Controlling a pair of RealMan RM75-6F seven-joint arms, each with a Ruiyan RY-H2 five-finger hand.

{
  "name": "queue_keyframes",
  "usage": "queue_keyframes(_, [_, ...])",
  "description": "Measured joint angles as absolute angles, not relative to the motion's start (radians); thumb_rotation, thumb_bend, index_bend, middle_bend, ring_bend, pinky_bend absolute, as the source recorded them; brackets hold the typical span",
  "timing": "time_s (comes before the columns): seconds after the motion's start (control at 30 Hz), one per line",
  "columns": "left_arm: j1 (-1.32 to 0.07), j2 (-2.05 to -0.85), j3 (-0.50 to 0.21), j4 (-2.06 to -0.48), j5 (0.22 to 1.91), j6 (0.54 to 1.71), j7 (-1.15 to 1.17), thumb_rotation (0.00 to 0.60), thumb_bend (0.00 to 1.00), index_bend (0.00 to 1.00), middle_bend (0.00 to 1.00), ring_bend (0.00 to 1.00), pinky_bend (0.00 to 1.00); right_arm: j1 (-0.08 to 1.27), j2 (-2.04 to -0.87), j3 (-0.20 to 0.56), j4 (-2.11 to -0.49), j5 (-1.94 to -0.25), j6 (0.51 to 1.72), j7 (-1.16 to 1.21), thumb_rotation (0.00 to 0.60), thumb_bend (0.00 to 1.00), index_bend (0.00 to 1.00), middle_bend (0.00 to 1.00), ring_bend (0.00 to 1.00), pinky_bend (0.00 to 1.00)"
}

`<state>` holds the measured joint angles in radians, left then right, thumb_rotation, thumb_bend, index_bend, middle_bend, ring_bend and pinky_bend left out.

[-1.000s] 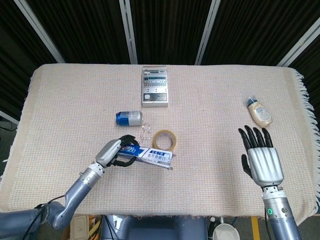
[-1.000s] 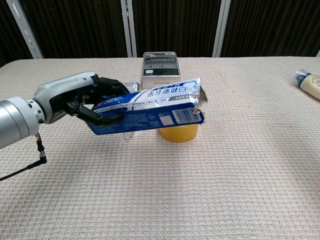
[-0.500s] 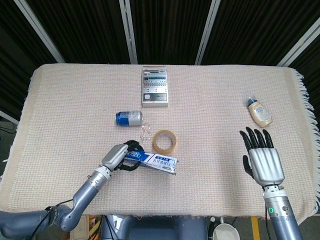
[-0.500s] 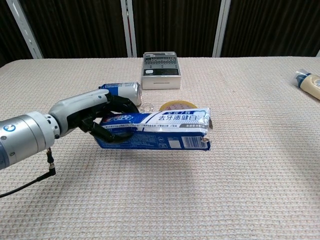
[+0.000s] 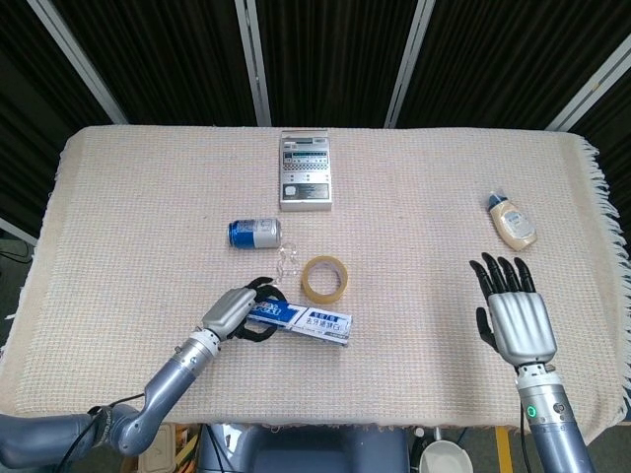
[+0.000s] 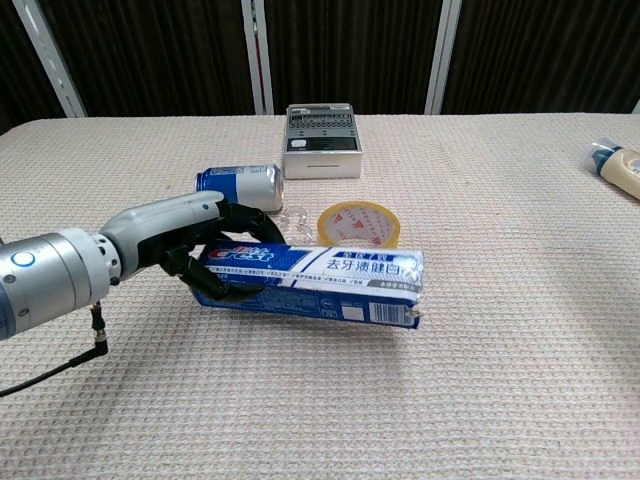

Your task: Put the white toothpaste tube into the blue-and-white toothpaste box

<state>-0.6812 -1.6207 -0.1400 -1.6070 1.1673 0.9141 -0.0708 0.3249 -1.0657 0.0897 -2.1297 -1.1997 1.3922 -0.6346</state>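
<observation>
The blue-and-white toothpaste box (image 5: pixel 314 321) (image 6: pixel 322 282) lies lengthwise, low over the cloth in front of the tape roll. My left hand (image 5: pixel 233 312) (image 6: pixel 188 250) grips its left end, fingers wrapped around it. The box's right end (image 6: pixel 414 292) points right; I cannot tell whether that end is open. The white toothpaste tube (image 5: pixel 513 222) (image 6: pixel 620 169) lies far off at the right side of the table. My right hand (image 5: pixel 516 311) hovers at the near right with fingers spread and nothing in it, nearer to me than the tube. The chest view does not show it.
A yellow tape roll (image 5: pixel 324 278) (image 6: pixel 358 222) sits just behind the box. A blue can (image 5: pixel 254 233) (image 6: pixel 240 182) lies on its side behind that, with a small clear object (image 5: pixel 288 259) beside it. A grey device (image 5: pixel 307 169) (image 6: pixel 320 128) stands at the back centre.
My left hand has brought the box down and toward the near edge, off the tape roll, and levelled it. The right hand has barely moved.
</observation>
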Motion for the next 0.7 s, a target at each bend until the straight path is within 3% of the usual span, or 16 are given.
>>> queue_keyframes(0.47, [-0.684,-1.546,-0.134,-1.666,1.207,0.900,-0.061,0.600,0.36,0.28,0.18,0.02,0.17,0.326,-1.073,0.091,-2.127,-1.192,1.398,-0.666,0.600,0.56,0.13,0.08,0.09,0.00])
queue_keyframes(0.7, [-0.648,-1.438,-0.157,-1.743,1.240,1.000,-0.049,0.600,0.36,0.28,0.19,0.02,0.17,0.307,-1.090,0.080,-2.094,-1.211,1.425,-0.661,0.600,0.53,0.13,0.09,0.11,0.00])
